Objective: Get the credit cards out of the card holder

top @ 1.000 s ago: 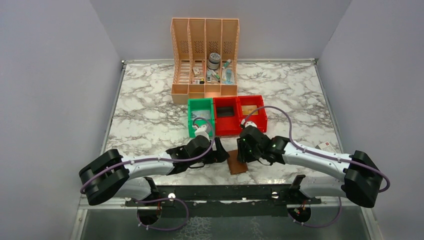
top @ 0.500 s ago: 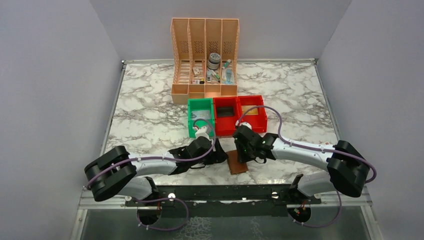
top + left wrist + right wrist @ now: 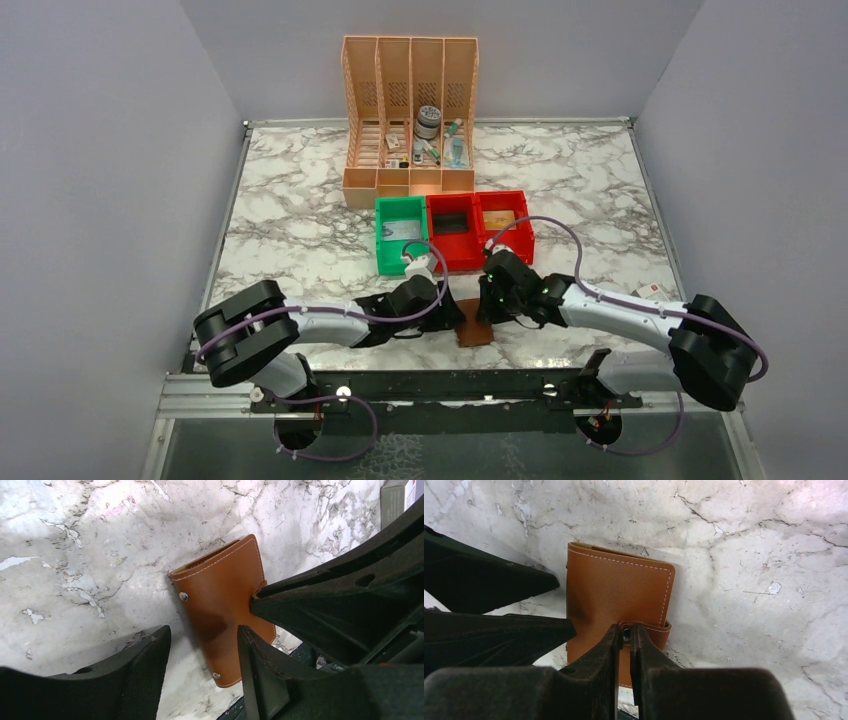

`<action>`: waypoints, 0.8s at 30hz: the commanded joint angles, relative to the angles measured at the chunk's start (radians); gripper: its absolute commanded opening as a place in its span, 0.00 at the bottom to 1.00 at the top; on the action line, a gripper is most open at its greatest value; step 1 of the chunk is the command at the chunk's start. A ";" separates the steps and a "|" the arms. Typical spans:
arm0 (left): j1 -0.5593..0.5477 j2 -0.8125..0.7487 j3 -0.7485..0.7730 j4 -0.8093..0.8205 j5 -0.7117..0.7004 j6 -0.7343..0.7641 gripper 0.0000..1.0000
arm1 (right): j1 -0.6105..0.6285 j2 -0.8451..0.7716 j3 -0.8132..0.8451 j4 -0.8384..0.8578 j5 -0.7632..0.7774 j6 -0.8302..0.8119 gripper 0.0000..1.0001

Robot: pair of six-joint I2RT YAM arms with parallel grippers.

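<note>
- Top external view: we see the card holder (image 3: 474, 333) lying flat on the marble counter (image 3: 300, 230), near its front edge, with the two arms meeting over it.
- The holder is folded shut. It is brown with pale stitching, and two metal studs (image 3: 183, 596) sit along one long edge.
- The left gripper (image 3: 202, 632) has its fingers spread. In its wrist view the holder's near end lies between them, and one finger (image 3: 260, 680) overlaps the holder's edge.
- The right gripper (image 3: 625, 628) is pressed almost together, pinching the small snap tab (image 3: 654, 628) on the holder's side edge.
- Just behind the arms we see a green bin (image 3: 381, 240) and two red bins (image 3: 455, 262) side by side. A peach file organiser (image 3: 410, 70) stands farther back.
</note>
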 commanded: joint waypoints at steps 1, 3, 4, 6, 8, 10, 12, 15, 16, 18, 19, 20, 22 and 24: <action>-0.016 0.048 0.012 -0.004 -0.017 -0.003 0.52 | -0.051 -0.009 -0.077 0.067 -0.103 0.006 0.01; -0.027 0.072 0.022 -0.011 -0.022 0.008 0.48 | -0.059 -0.030 -0.090 0.080 -0.116 0.007 0.01; -0.036 0.084 0.032 -0.028 -0.032 0.013 0.47 | -0.061 -0.038 -0.094 0.085 -0.122 0.007 0.01; -0.055 0.109 0.066 -0.101 -0.080 0.012 0.47 | -0.065 -0.053 -0.104 0.100 -0.141 0.006 0.01; -0.072 0.139 0.115 -0.193 -0.125 0.022 0.47 | -0.069 -0.070 -0.114 0.114 -0.157 0.007 0.01; -0.080 0.161 0.142 -0.256 -0.154 0.025 0.43 | -0.076 -0.089 -0.124 0.122 -0.167 0.011 0.01; -0.083 0.170 0.148 -0.299 -0.185 0.012 0.38 | -0.089 -0.110 -0.130 0.122 -0.172 0.014 0.01; -0.084 0.167 0.137 -0.346 -0.223 -0.010 0.37 | -0.117 -0.142 -0.137 0.110 -0.183 0.012 0.01; -0.085 0.167 0.132 -0.358 -0.232 -0.013 0.37 | -0.127 -0.152 -0.138 0.105 -0.189 0.012 0.01; -0.085 0.173 0.127 -0.372 -0.240 -0.014 0.37 | -0.144 -0.169 -0.142 0.101 -0.201 0.010 0.01; -0.084 0.180 0.128 -0.379 -0.243 -0.015 0.36 | -0.148 -0.176 -0.141 0.097 -0.206 0.009 0.01; -0.085 0.188 0.130 -0.384 -0.242 -0.016 0.36 | -0.152 -0.180 -0.138 0.089 -0.209 0.009 0.01; -0.085 0.204 0.134 -0.388 -0.239 -0.016 0.35 | -0.157 -0.193 -0.137 0.073 -0.210 0.010 0.01; -0.084 0.211 0.142 -0.402 -0.241 -0.019 0.34 | -0.162 -0.202 -0.128 0.024 -0.176 0.012 0.01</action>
